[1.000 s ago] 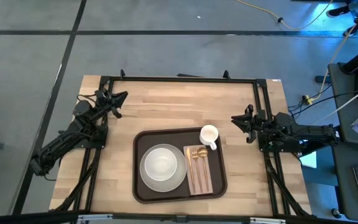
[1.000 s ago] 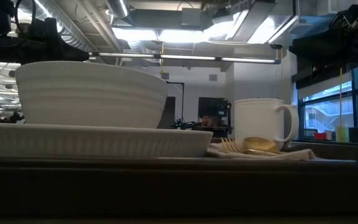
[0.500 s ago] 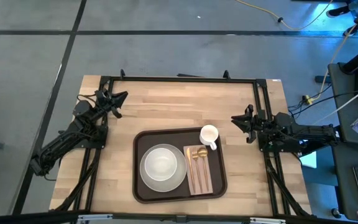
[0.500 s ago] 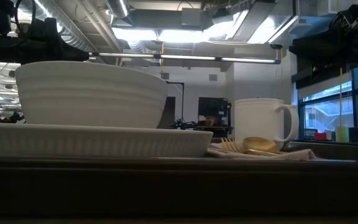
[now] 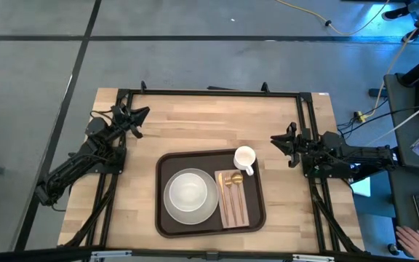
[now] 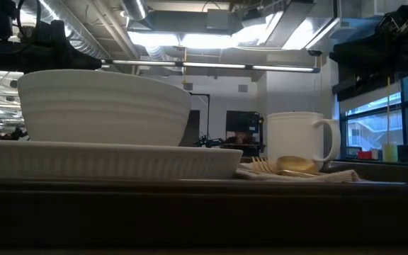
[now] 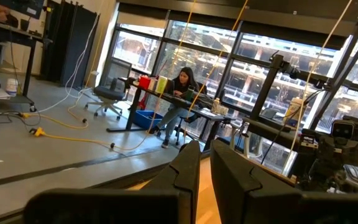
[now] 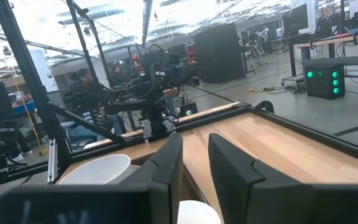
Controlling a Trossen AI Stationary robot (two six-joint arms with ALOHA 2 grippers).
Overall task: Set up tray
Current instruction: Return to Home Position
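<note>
Tray (image 5: pixel 160 198) lies mid-bench (image 5: pixel 195 124), long axis running left to right between our arms. The right pincer (image 5: pixel 275 140) is nearer, just off the mug (image 5: pixel 244 157) corner, and the left pincer (image 5: pixel 141 113) is farther off. The left looks clenched on nothing and the right is part open and empty, so we judge only homing is left.

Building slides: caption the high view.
Tray set with bowl, mug and gold cutlery on a napkin; left gripper and right gripper parked at the sides.
</note>
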